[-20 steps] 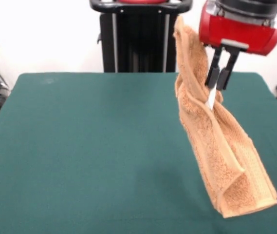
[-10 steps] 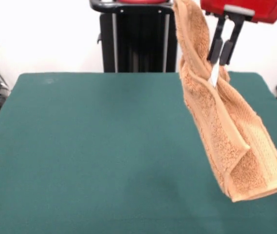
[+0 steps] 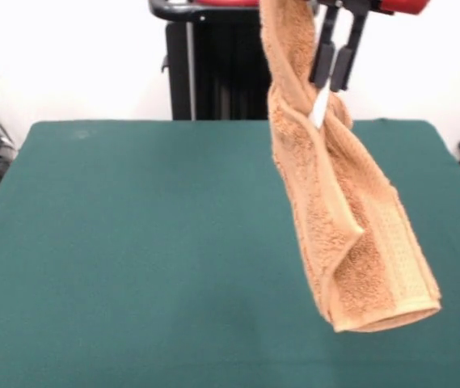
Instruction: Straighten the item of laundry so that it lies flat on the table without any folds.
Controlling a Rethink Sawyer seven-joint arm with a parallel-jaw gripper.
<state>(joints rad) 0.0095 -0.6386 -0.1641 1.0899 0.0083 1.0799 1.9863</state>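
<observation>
Gripper (image 3: pixel 331 81) up top, clamped on towel (image 3: pixel 347 218) by its white tag (image 3: pixel 319 107). Towel hangs twisted w/ folds, right side, clear of tabletop (image 3: pixel 132 242).

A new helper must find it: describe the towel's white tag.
Above the green table an orange-tan towel hangs from the robot's hand. Just below the hand's dark fingers, the tag is the only white strip on the cloth.
</observation>
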